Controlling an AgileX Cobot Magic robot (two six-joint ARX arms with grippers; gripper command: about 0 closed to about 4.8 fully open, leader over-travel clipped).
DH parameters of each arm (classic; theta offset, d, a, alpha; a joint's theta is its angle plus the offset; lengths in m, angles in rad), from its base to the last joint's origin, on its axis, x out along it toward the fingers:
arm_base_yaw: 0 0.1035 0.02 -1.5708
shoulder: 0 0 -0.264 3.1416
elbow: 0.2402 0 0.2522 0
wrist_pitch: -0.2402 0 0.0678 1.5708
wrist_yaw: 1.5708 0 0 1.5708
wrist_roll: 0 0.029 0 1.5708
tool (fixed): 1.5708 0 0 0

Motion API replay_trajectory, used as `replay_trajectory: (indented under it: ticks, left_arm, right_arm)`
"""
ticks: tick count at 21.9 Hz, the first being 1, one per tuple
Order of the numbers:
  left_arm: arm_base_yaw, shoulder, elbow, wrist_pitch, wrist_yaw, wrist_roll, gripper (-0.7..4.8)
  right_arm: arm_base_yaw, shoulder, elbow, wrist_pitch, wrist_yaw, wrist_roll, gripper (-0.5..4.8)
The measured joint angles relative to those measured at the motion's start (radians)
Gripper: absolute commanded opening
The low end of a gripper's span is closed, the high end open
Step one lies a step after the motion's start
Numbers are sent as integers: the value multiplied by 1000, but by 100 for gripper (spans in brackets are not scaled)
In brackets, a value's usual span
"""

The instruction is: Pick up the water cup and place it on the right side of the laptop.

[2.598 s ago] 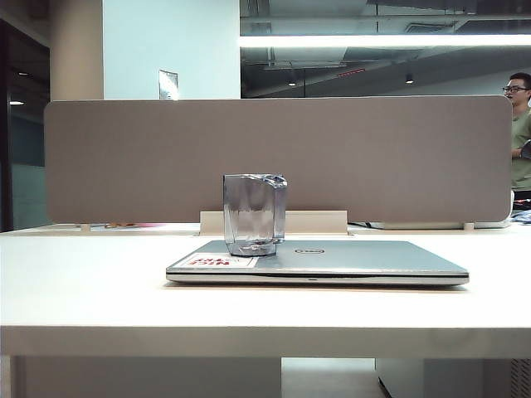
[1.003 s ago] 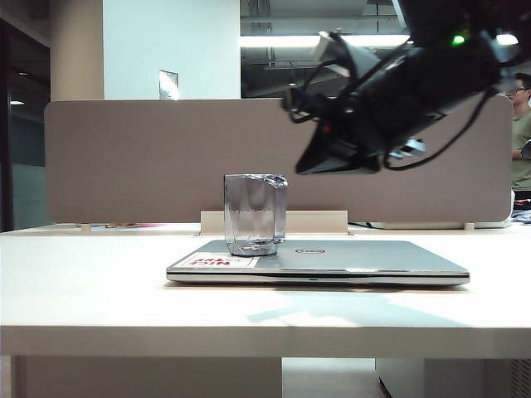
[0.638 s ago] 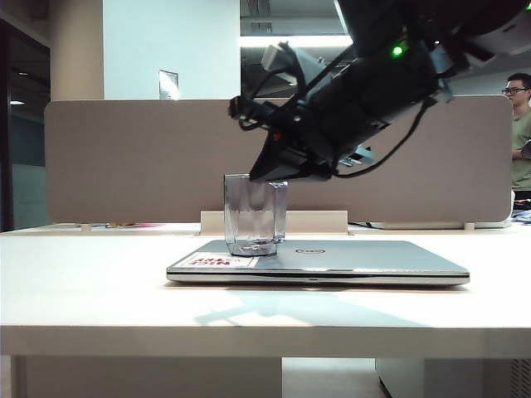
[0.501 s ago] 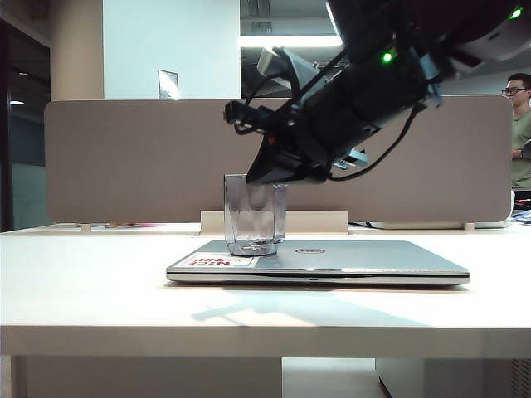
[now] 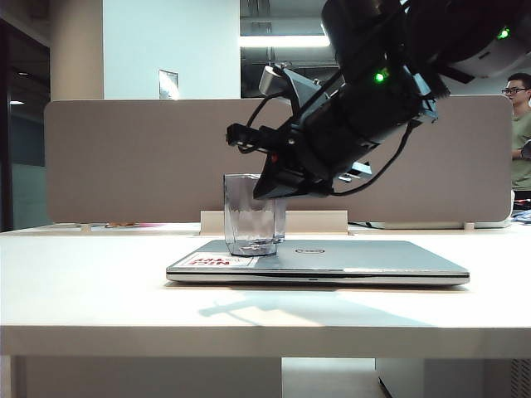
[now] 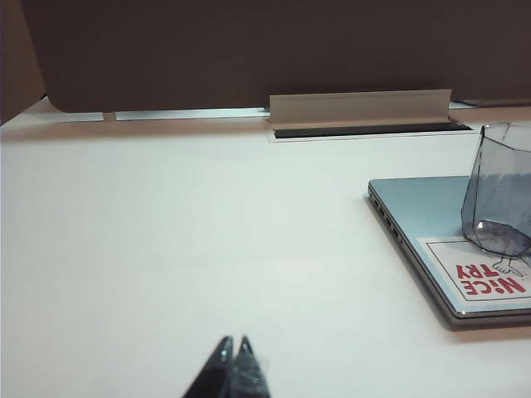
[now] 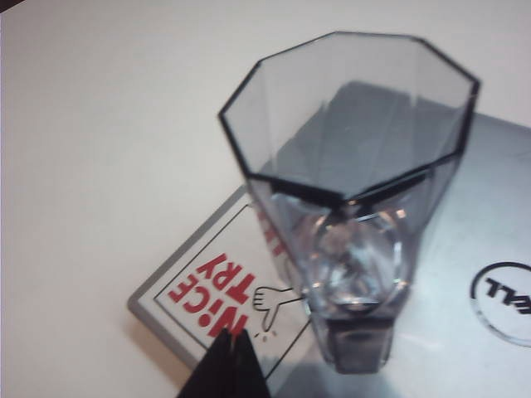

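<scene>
Water cup on laptop, closed right gripper beside the cup, left gripper well apart

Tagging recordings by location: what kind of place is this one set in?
Probably an open-plan office: a white desk backed by a grey partition screen, a closed laptop on it, and exposed ceiling strip lighting.
</scene>
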Motion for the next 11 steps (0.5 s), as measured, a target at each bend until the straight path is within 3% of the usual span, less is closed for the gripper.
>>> replay_trajectory:
  ticks: [11]
  left_arm:
    - [0, 0, 0, 0, 0, 0, -4]
  right_arm:
    - [-46, 0, 0, 8, 97, 0, -5]
